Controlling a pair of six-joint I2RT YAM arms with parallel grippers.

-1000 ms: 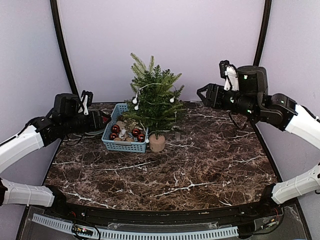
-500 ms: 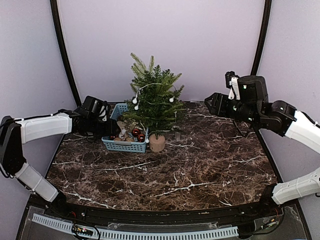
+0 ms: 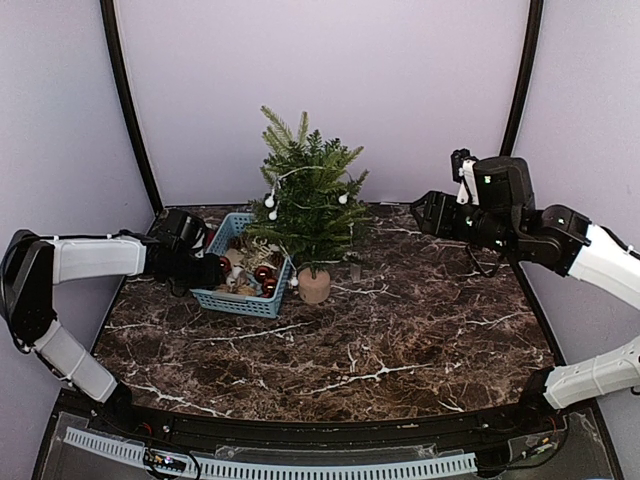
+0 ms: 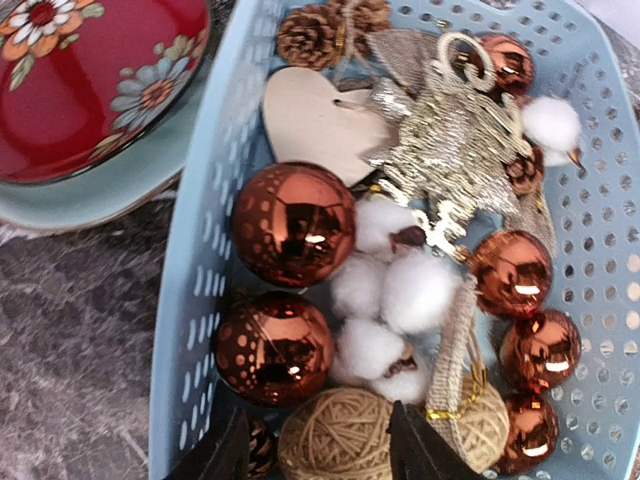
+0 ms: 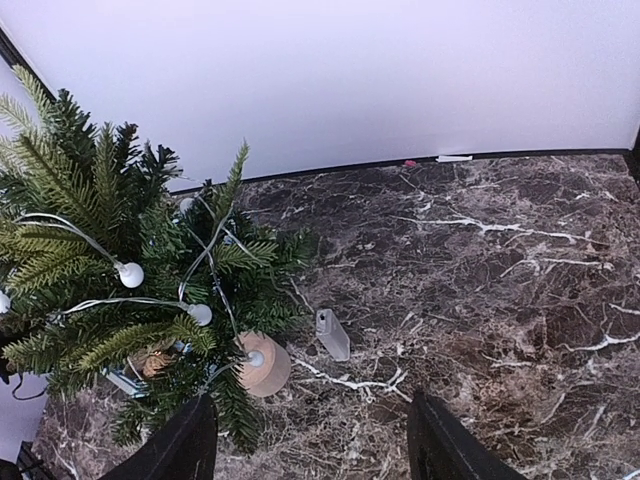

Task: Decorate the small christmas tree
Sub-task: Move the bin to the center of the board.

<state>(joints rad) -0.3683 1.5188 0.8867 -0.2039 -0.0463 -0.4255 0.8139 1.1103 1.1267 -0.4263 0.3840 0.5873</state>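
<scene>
Tree (image 3: 305, 205) stands at the table's (image 3: 400, 330) back. Just left of it, the basket (image 3: 235, 303) has been nudged askew as the left gripper (image 4: 318, 445) dropped in. Its half-spread fingers now straddle a twine ball (image 4: 335, 430), though I cannot tell if they grip it. Right of the tree, the right gripper (image 5: 312, 440) hovers wide open and empty. Ornament picking looks begun.

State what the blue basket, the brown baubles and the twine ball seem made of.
Blue basket: likely moulded plastic, matte, perforated walls. Brown baubles: glossy metallic finish with sharp highlights; plastic or glass, unclear. Twine ball: wound jute-like cord, rough and dull.
</scene>
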